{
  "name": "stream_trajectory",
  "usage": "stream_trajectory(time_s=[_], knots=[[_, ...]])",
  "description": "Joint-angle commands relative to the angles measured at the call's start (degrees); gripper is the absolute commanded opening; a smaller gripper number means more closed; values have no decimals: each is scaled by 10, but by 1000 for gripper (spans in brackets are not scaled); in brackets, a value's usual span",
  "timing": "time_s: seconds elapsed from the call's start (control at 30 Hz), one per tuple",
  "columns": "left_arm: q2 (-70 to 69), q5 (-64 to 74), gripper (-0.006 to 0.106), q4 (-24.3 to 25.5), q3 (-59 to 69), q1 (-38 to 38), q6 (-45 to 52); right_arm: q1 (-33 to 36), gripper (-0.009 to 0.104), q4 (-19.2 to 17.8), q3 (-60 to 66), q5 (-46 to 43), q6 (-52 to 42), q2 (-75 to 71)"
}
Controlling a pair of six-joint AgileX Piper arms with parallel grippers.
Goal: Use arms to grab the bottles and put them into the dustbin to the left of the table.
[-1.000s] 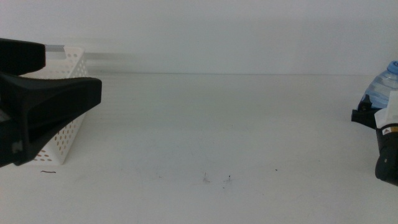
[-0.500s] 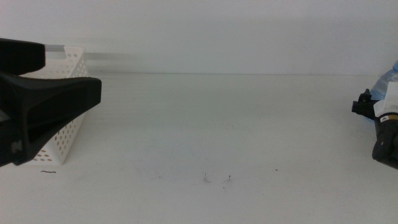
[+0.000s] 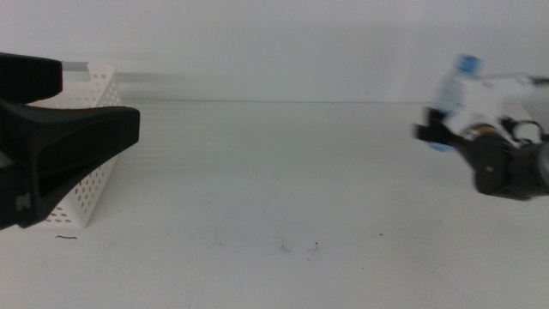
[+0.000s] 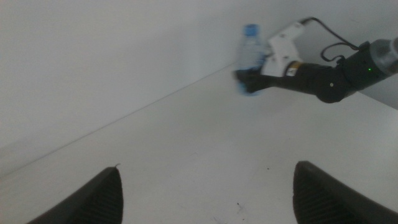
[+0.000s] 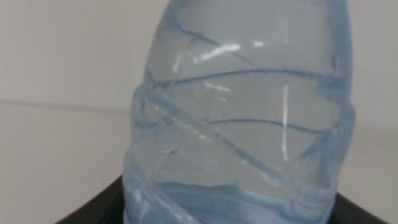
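A small clear water bottle (image 3: 452, 96) with a blue cap is held above the table at the far right. My right gripper (image 3: 439, 133) is shut on its lower body. The bottle (image 5: 249, 118) fills the right wrist view, with the dark jaws at both sides of its base. In the left wrist view the same bottle (image 4: 249, 57) shows far off. My left gripper (image 4: 207, 169) is open with nothing in it, and its large black fingers (image 3: 77, 137) hang at the left edge. They partly hide the white perforated dustbin (image 3: 96, 86) behind them.
The white table (image 3: 283, 172) runs back to a plain white wall. A few small dark specks (image 3: 285, 247) lie near the front middle. The right arm's white housing and black cable (image 4: 323, 46) reach in from the right.
The right arm has swung in from the right edge, carrying the water bottle up and to the left. The left gripper has not moved.
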Motion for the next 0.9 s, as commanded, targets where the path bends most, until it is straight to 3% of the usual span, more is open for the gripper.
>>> stream_trajectory(time_s=[0.0, 0.17, 0.23, 0.47, 0.87], knots=[[-3, -7, 94, -3, -6, -4, -3, 55, -1, -47, -4, -14, 19, -52], [-3, -7, 94, -3, -6, -4, -3, 163, -2, -160, -6, -22, 120, -51], [-3, -7, 94, -3, -6, -4, -3, 200, -2, -189, -15, -22, 150, -31], [-3, -7, 94, 0, -6, -4, -3, 270, -2, -192, -87, -17, 154, 53], [-3, -7, 94, 0, -6, -4, -3, 283, -2, -219, -158, -17, 152, 133]])
